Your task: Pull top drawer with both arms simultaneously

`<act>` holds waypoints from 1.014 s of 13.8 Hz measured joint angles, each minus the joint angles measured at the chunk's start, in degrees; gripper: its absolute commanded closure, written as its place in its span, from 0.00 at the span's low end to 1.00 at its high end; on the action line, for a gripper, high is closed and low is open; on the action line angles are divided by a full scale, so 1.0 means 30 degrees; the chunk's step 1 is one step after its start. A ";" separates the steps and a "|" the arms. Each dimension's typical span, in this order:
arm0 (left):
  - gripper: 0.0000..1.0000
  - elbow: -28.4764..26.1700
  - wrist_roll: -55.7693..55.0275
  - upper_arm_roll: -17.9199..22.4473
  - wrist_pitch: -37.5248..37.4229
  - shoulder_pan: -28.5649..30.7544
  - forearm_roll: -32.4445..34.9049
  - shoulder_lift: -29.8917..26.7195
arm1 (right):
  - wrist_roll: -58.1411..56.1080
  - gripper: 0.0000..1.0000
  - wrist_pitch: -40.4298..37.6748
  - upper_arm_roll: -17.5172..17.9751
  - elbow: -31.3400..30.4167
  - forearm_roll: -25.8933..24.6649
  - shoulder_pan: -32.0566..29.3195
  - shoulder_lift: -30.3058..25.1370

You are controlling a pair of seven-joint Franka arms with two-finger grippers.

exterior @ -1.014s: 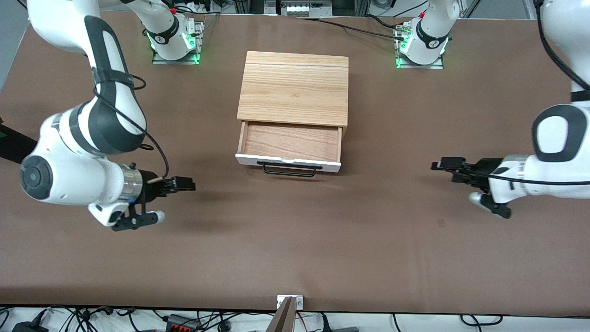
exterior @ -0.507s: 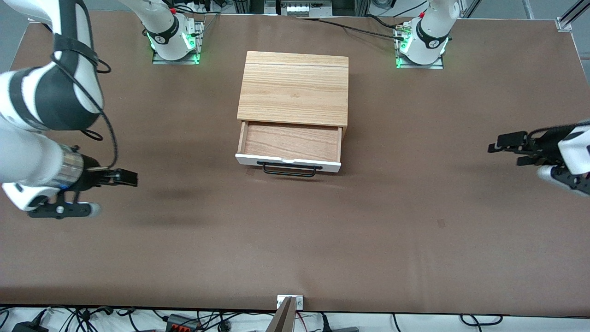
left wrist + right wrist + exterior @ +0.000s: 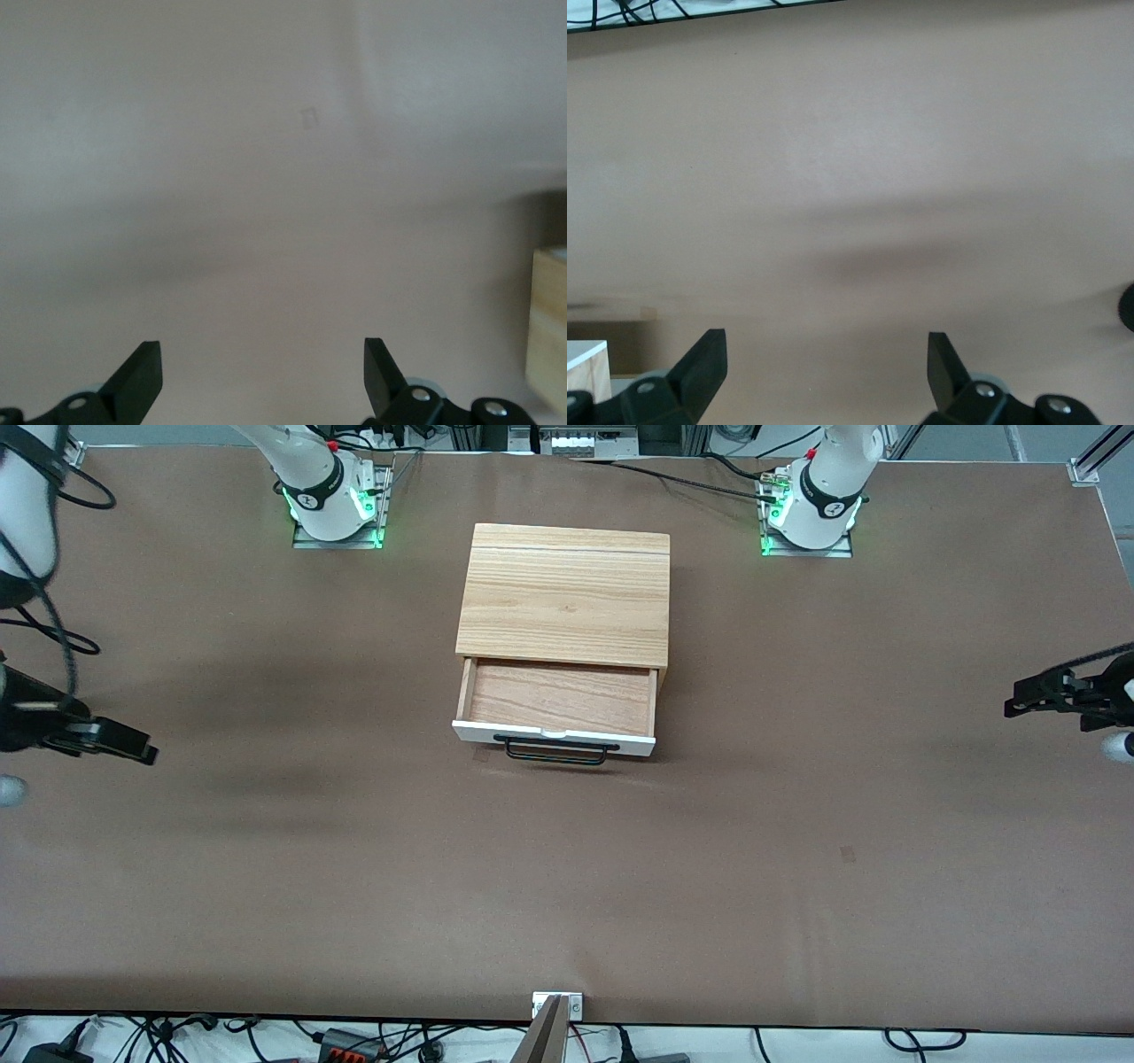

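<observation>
The top drawer (image 3: 558, 695) stands pulled out of the light-oak cabinet (image 3: 565, 593) toward the front camera, its reddish-brown inside showing and bare. Its white front panel carries the black bar handle (image 3: 556, 751). My left gripper (image 3: 1019, 700) is open and empty over the table near the left arm's end, well apart from the drawer. My right gripper (image 3: 133, 746) is open and empty over the right arm's end. The left wrist view shows that gripper (image 3: 261, 354) wide open over bare table. The right wrist view shows the right gripper (image 3: 824, 345) the same way.
The two arm bases (image 3: 332, 500) (image 3: 811, 505) with green lights stand along the table edge farthest from the front camera. A small metal bracket (image 3: 556, 1005) sits at the table's nearest edge. The brown table top (image 3: 567, 886) spreads wide around the cabinet.
Both arms have swung outward away from the drawer, each toward its own end of the table. The drawer has stayed open and has not moved.
</observation>
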 measured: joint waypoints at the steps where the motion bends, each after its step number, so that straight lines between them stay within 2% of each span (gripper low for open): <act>1: 0.00 0.0033 -0.0864 -0.0004 -0.0040 -0.0010 0.0046 0.0000 | -0.0226 0.00 0.0044 0.0641 -0.0399 -0.0002 -0.0679 -0.0398; 3: 0.00 0.0144 -0.1622 -0.0050 -0.0072 -0.0035 0.0060 -0.0004 | -0.0393 0.00 0.0078 0.1828 -0.1050 -0.0095 -0.1727 -0.0945; 6: 0.00 0.0312 -0.1943 -0.0250 -0.0189 -0.0203 0.0502 -0.0043 | -0.0414 0.00 0.0077 0.2439 -0.1421 -0.1363 -0.1766 -0.1191; 9: 0.00 0.0311 -0.2139 -0.0560 -0.0866 -0.0319 0.0555 -0.0478 | -0.0390 0.00 -0.0232 0.2646 -0.2054 -0.1808 -0.1432 -0.1777; 11: 0.00 -0.0436 -0.2171 -0.0810 -0.0841 -0.0330 0.0555 -0.1161 | -0.0378 0.00 -0.0011 0.2619 -0.3602 -0.1811 -0.1447 -0.2844; 14: 0.00 -0.3190 -0.2194 -0.0928 0.0709 -0.0339 0.0555 -0.2830 | -0.0378 0.00 0.1472 0.2504 -0.6893 -0.1811 -0.1518 -0.4894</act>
